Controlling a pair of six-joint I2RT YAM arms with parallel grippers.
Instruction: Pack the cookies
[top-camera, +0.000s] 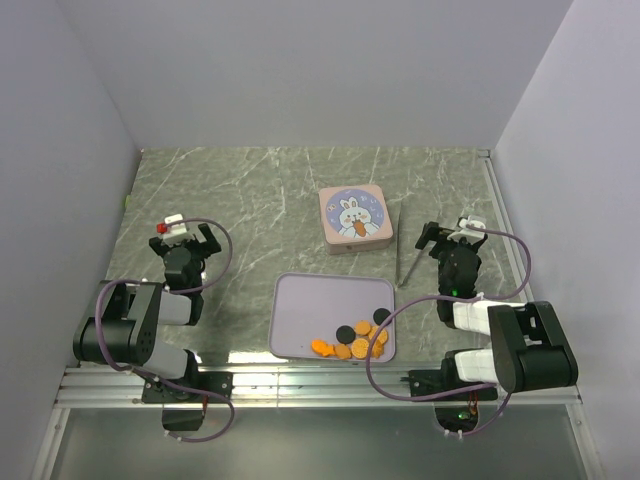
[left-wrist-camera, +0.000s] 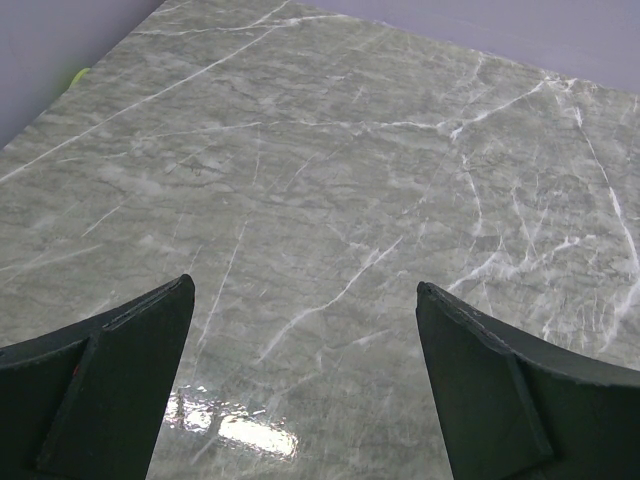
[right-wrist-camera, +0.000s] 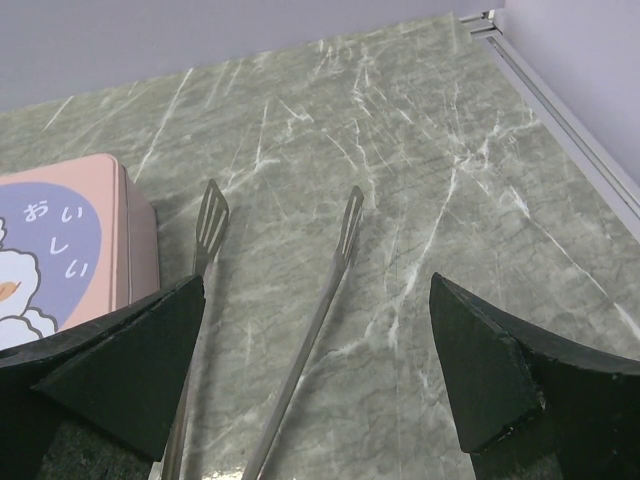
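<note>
Now, left fingers (left-wrist-camera: 110, 380) and right fingers (right-wrist-camera: 120, 370) spread — one tray (top-camera: 300, 300), one tin (top-camera: 352, 218), two black cookies (top-camera: 344, 333) among orange.

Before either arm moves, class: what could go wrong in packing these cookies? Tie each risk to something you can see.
The pink tin is closed; a push at its lid might slide it away. The cookies lie bunched in one corner of the tray, some touching, so a grab may catch several or scatter them. The tongs lie flat and thin, so they may slip when picked up.
</note>
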